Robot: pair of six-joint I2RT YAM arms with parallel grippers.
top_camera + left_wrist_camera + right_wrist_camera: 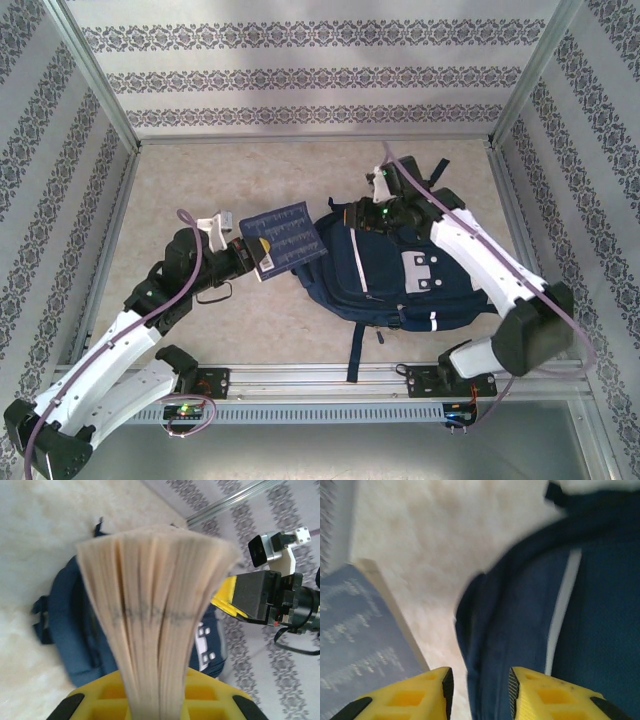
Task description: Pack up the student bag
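Observation:
The student bag (395, 285) lies flat on the right half of the table, navy with white stripes and a grey buckle patch. My left gripper (262, 256) is shut on a blue book (288, 238) and holds it just left of the bag's top end. In the left wrist view the book's fanned pages (155, 580) rise between the yellow jaws, with the bag (70, 625) behind. My right gripper (372, 215) hovers at the bag's top edge. Its fingers (432, 692) stand apart over the navy fabric (520, 605), holding nothing. The book's cover (350, 630) is at the left.
Patterned walls and metal frame rails (100, 230) enclose the beige tabletop (250, 170). A dark strap (355, 350) of the bag trails toward the front rail. My right arm (480, 255) arches over the bag's right side.

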